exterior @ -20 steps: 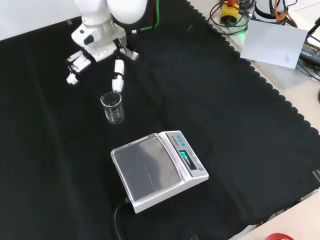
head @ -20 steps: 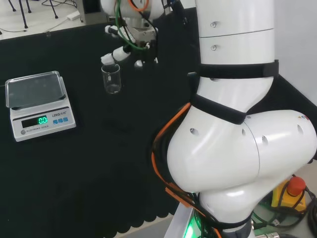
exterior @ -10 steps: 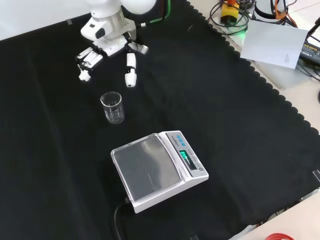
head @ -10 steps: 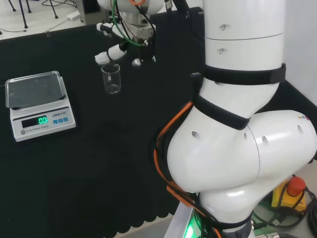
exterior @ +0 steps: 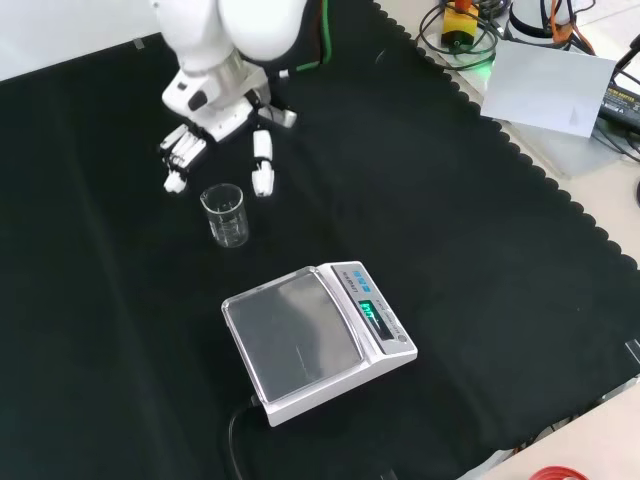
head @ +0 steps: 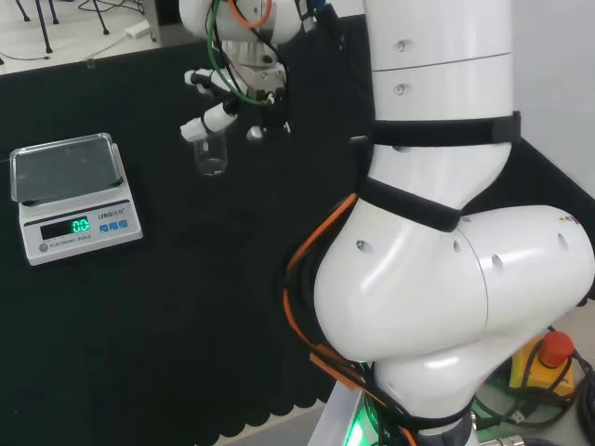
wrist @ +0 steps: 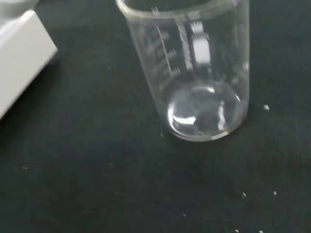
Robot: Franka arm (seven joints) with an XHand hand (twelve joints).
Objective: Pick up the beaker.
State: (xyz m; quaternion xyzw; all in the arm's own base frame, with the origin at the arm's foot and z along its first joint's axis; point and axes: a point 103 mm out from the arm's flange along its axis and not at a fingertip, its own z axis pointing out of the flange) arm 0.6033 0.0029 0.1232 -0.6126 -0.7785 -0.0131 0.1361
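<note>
The step in hand is the approach. The beaker [exterior: 226,214] stands upright and empty on the black cloth [exterior: 420,200], near the scale [exterior: 315,340]. The hand [exterior: 215,125] hangs just above it, fingers spread and holding nothing. Next, it should lower and close around the glass wall.

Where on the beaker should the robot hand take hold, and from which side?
Probably the straight side wall of the beaker. It stands upright and empty on the cloth, with the robot hand open just behind it in the front view, so closing in from there, fingers and thumb either side, suits.
</note>
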